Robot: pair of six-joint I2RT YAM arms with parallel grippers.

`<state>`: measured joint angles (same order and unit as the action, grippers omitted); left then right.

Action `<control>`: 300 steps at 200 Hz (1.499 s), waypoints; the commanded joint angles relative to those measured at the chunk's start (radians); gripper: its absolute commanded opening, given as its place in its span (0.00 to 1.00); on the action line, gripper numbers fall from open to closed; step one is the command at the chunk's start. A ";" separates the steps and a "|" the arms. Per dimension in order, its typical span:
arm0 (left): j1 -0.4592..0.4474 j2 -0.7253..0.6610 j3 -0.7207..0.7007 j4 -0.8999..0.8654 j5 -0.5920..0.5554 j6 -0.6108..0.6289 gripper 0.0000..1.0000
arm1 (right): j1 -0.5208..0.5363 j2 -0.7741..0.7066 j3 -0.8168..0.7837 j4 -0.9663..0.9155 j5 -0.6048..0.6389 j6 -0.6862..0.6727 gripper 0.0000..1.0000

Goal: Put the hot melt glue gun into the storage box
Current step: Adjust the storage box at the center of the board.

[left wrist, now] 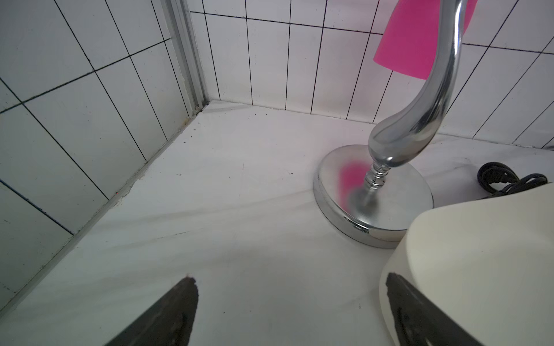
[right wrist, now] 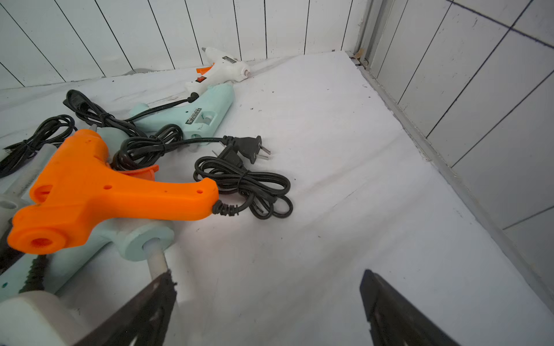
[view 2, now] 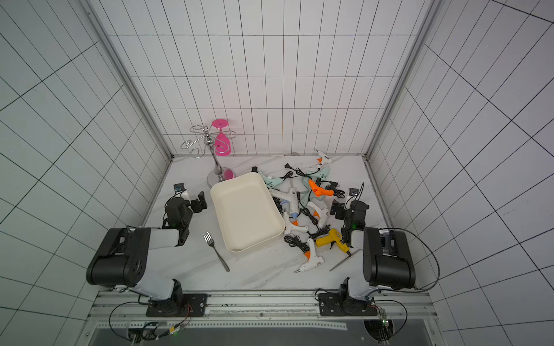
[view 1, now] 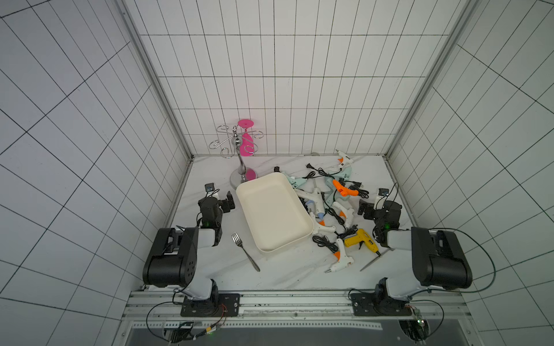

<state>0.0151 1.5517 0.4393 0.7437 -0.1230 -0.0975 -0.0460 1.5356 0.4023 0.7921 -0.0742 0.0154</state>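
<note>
The storage box (view 1: 274, 214) (view 2: 245, 214) is a cream-white tray lying at a slant in the middle of the table, with nothing in it. Several hot melt glue guns with black cords lie piled to its right: an orange one (view 1: 344, 188) (right wrist: 99, 191), a yellow one (view 1: 361, 242), white ones (view 1: 340, 260) and mint ones (right wrist: 204, 113). My left gripper (view 1: 228, 203) (left wrist: 289, 278) stands open and empty just left of the box's far corner (left wrist: 479, 254). On the right edge of the pile my right gripper (view 1: 364, 209) (right wrist: 267, 275) is open and holds nothing.
A chrome glass rack (view 1: 239, 149) with a hanging pink glass stands behind the box; its round base (left wrist: 374, 203) is near the left gripper. A fork (view 1: 244, 251) lies front left of the box. A thin metal spike (view 1: 374, 260) lies by the yellow gun. Tiled walls close three sides.
</note>
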 commanded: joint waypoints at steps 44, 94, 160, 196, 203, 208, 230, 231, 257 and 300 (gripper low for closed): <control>0.006 0.011 0.016 0.011 0.005 -0.001 0.99 | -0.004 0.006 0.033 0.016 -0.004 0.002 0.99; 0.006 0.013 0.020 0.008 0.004 -0.001 0.99 | -0.005 0.009 0.035 0.016 -0.004 0.004 0.99; -0.086 -0.109 0.042 -0.089 -0.195 0.047 0.99 | -0.006 -0.130 0.144 -0.280 0.225 0.102 0.99; -0.232 -0.280 0.196 -0.528 -0.439 -0.027 0.99 | -0.001 -0.167 0.388 -0.766 0.142 0.251 0.92; -0.251 -0.307 0.236 -0.654 -0.458 -0.087 0.99 | 0.006 -0.155 0.434 -0.853 0.123 0.283 0.92; -0.259 -0.328 0.268 -0.743 -0.449 -0.129 0.99 | 0.011 -0.146 0.464 -0.913 0.108 0.308 0.92; -0.267 -0.395 0.379 -1.098 -0.392 -0.347 0.98 | 0.038 -0.120 0.557 -1.106 0.015 0.364 0.88; -0.268 -0.396 0.382 -1.110 -0.388 -0.354 0.98 | 0.040 -0.120 0.560 -1.113 0.010 0.363 0.88; -0.268 -0.442 0.398 -1.296 -0.257 -0.527 0.96 | 0.105 -0.129 0.629 -1.262 -0.025 0.376 0.87; -0.268 -0.371 0.358 -1.354 -0.032 -0.667 0.88 | 0.293 -0.122 0.734 -1.422 -0.010 0.342 0.87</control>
<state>-0.2516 1.1252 0.8200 -0.4732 -0.3088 -0.6334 0.1688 1.4044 1.0348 -0.4568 -0.0631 0.3573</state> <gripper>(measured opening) 0.902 0.867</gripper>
